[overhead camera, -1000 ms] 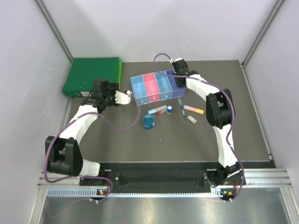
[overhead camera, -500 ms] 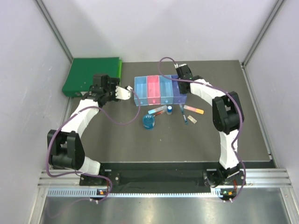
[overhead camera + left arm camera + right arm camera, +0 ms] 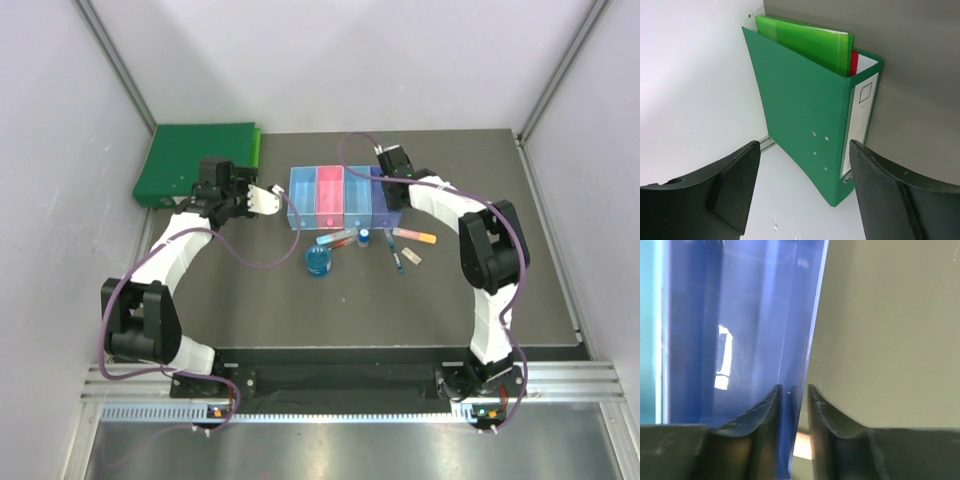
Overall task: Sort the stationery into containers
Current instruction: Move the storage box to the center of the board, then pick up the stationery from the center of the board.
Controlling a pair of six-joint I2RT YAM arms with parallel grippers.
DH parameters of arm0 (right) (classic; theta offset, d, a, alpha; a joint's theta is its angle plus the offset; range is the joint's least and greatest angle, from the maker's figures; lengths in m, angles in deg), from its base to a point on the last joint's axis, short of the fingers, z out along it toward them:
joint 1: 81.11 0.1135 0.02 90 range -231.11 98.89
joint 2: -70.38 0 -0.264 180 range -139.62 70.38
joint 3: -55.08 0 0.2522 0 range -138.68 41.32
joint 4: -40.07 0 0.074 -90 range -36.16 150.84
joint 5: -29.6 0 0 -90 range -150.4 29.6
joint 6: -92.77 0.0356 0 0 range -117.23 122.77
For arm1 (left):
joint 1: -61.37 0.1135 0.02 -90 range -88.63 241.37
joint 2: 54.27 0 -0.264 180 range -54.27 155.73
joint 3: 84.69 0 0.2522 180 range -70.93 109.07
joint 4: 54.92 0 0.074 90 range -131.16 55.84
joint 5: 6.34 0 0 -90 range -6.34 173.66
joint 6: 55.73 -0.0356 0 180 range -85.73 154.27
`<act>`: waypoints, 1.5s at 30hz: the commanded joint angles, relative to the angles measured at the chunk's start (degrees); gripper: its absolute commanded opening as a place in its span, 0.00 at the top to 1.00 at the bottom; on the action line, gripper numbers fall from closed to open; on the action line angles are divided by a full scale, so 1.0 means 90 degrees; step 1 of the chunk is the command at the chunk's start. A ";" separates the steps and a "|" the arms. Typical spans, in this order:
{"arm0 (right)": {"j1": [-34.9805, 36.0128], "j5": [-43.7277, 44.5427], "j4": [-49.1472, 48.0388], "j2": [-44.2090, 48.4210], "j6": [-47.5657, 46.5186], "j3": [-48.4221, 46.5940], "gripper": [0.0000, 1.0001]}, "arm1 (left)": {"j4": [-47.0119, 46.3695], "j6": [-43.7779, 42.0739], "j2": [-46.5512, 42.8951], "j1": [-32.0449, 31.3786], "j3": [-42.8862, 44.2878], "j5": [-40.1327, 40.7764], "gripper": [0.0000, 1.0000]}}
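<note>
Right wrist view: my right gripper [image 3: 793, 387] straddles the purple end wall of the containers [image 3: 765, 315], fingers nearly together, though I cannot tell whether they pinch it. Only the top external view shows the stationery [image 3: 337, 238] lying loose on the table [image 3: 300, 310] just in front of that row. The left wrist view shows my left gripper [image 3: 804, 145] gaping wide and empty toward a green binder [image 3: 800, 115].
</note>
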 commanded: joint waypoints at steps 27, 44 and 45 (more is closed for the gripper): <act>0.0477 -0.3125 0.1110 0.1527 -0.1963 -0.0475 0.31 | 0.0020 0.1158 -0.1075 -0.0182 -0.0970 -0.2583 0.01; 0.0887 -0.3496 0.1618 0.1030 -0.2247 -0.0221 0.41 | -0.0019 0.1227 -0.1680 -0.0182 -0.1165 -0.1998 0.01; 0.0916 -0.3506 0.1647 0.1010 -0.2266 -0.0211 0.41 | -0.0018 0.1207 -0.1690 -0.0182 -0.1165 -0.1978 0.01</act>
